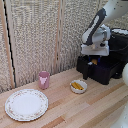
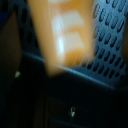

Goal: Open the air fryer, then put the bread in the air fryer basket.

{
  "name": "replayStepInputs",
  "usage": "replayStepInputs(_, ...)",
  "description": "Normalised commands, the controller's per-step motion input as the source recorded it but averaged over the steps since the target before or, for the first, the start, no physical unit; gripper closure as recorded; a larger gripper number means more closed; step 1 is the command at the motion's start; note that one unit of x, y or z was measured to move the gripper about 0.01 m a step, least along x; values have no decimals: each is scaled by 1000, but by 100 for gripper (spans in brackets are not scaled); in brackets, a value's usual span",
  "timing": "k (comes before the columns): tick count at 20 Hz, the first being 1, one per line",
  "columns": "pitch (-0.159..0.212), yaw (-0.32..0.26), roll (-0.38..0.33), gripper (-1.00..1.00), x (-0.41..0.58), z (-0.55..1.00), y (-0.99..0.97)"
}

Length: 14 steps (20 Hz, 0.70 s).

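**Bread over the open basket**

In the exterior view, the gripper hangs over the pulled-out air fryer basket at the right of the frame, a bit of orange bread between its fingers. Only the blurry wrist view shows the bread big, pinched, above the basket's holey black floor.
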Motion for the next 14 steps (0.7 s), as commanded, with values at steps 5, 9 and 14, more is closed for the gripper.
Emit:
replayStepInputs(5,119,-2,-35,-100,125,551,13)
replayStepInputs(9,16,1,-9,-100,209,954,113)
replayStepInputs(14,12,-92,-34,-100,166,836,71)
